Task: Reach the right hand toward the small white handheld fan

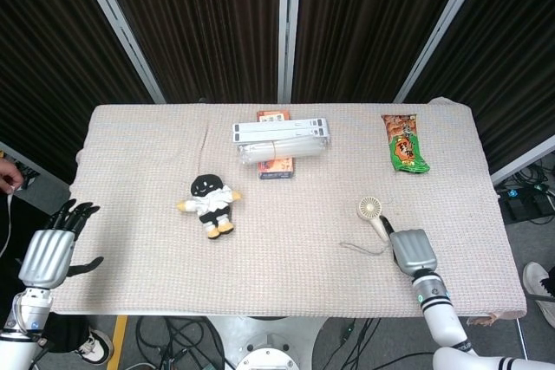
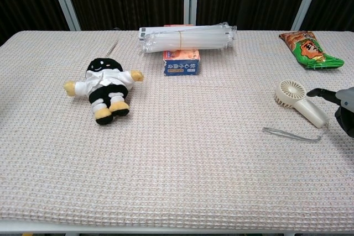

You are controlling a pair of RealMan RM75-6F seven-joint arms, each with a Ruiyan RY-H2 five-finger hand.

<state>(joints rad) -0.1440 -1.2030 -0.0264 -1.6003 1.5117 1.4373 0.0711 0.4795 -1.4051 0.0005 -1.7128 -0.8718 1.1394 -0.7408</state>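
right hand (image 1: 413,251) sits low right of the head view, on the cloth (image 1: 286,275), just beside the handle end of the fan (image 1: 374,217). fan lies flat, round head toward the upper left, handle slanting down-right toward the hand; wrist strap (image 2: 292,134) trails on the cloth below it. in the chest view only the hand's edge shows at the right border, one dark fingertip (image 2: 316,92) pointing left above the fan handle, apart from it. whether the rest of the fingers are spread or curled, cannot tell.

left hand (image 1: 48,252) at the lower left of the head view, off the table edge, fingers apart, holding nothing.

doll (image 1: 210,204) left of centre. packet of tubes (image 1: 281,134) over a box (image 1: 276,165) at upper centre. green snack bag (image 1: 405,145) upper right.
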